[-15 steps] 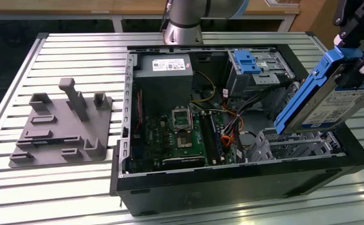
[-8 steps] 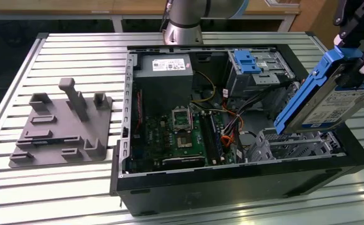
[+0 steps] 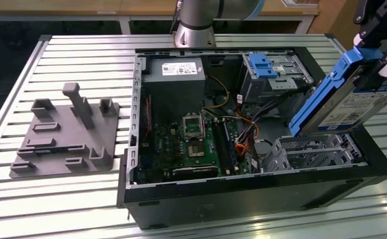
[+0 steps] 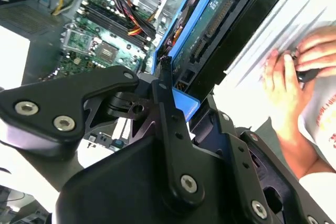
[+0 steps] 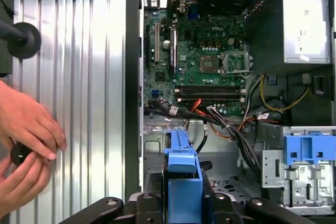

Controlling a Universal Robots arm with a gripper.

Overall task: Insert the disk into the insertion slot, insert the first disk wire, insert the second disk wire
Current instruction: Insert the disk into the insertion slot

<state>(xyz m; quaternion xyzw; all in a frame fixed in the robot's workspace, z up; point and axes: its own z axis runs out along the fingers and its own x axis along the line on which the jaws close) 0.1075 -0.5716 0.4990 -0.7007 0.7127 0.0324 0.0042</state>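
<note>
My gripper (image 3: 378, 67) is shut on the disk (image 3: 342, 107), a silver drive with a white-and-blue label in a bright blue caddy. The disk hangs steeply tilted at the exterior view's right, its lower end just above the insertion slot (image 3: 311, 152), a low perforated silver cage in the open computer case (image 3: 246, 196). In the second wrist view the black fingers (image 4: 164, 85) clamp the disk (image 4: 218, 30) at its blue end. In the first wrist view the blue caddy edge (image 5: 181, 163) stands over the cage floor (image 5: 228, 181). Loose orange and black wires (image 3: 246, 133) lie beside the slot.
A taller grey cage with a blue latch (image 3: 271, 69) stands behind the slot. The motherboard (image 3: 190, 142) and power supply (image 3: 175, 69) fill the case. A grey fixture block (image 3: 67, 132) sits at the exterior view's left. A person's hands (image 5: 26, 145) work beside the case.
</note>
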